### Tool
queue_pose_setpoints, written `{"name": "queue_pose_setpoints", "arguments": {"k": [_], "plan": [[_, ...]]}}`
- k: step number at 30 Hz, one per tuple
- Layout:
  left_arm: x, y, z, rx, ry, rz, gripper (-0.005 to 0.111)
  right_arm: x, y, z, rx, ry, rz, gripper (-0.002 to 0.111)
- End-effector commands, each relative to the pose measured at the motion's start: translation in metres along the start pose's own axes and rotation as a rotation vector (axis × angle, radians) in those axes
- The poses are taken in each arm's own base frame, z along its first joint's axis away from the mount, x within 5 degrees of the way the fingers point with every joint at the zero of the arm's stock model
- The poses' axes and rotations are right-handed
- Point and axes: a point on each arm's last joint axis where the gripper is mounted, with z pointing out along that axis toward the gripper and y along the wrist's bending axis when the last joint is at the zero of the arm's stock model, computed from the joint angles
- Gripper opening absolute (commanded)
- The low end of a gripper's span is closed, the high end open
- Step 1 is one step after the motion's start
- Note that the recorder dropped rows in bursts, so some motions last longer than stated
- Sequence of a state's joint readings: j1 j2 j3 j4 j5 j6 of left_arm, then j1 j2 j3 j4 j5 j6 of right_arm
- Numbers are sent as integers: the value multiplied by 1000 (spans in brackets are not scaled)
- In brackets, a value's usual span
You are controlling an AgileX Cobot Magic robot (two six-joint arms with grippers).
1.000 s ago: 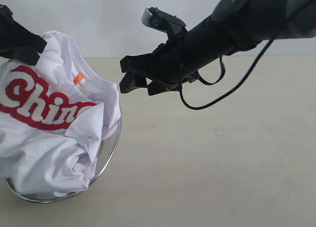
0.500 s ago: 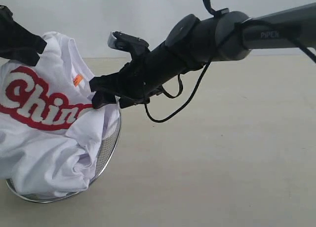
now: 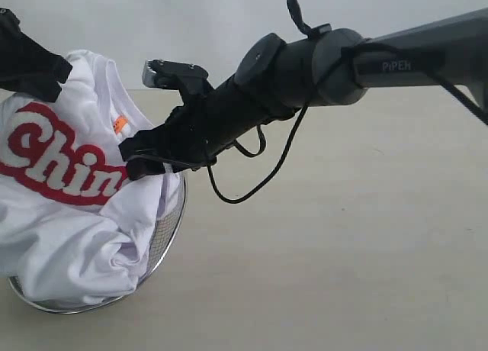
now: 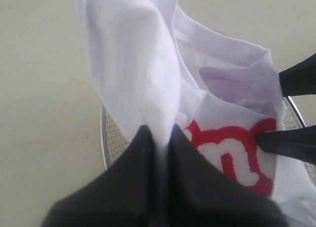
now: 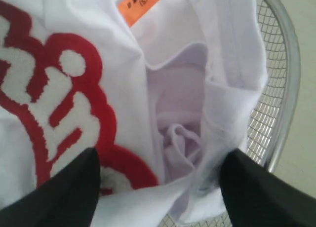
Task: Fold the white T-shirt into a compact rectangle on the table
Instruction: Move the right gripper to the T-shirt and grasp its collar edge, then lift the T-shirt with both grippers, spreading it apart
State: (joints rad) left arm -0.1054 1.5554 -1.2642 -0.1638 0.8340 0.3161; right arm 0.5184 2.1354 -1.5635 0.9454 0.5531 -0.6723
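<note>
Left fingers (image 4: 197, 187) are pressed together on a fold of the white T-shirt (image 3: 61, 236). They pinch it at the upper left of the exterior frame, so the cloth is drawn up out of the round wire-mesh basket (image 3: 164, 240). Right fingers (image 5: 64, 187) stand spread wide, one over the red-and-white lettering (image 3: 46, 160), the other by the bunched cloth near the basket's rim, with nothing clamped between them. Most of the shirt sits heaped in the basket at the lower left, its orange neck tag (image 3: 120, 123) showing. The basket rests on the pale counter (image 3: 343, 252).
</note>
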Motion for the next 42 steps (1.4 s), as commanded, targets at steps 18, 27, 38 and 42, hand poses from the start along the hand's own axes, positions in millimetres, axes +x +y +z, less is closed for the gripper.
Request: {"name": "queue_pose_setpoints", "arguments": {"k": [18,27,38,42], "plan": [[-2,-2,-18,-4,-56,4,4,-26,19,-37,35,-122,-81,0],[-4,-9,-57,1,-150,20,4,-39,39,-79,48,-193,-133,0],[0,-14,-80,4,-197,36,4,-23,46,-119,133,-259,-193,0],[-3,-19,-94,33,-256,80,4,-26,52,-136,146,-310,-211,0]]}}
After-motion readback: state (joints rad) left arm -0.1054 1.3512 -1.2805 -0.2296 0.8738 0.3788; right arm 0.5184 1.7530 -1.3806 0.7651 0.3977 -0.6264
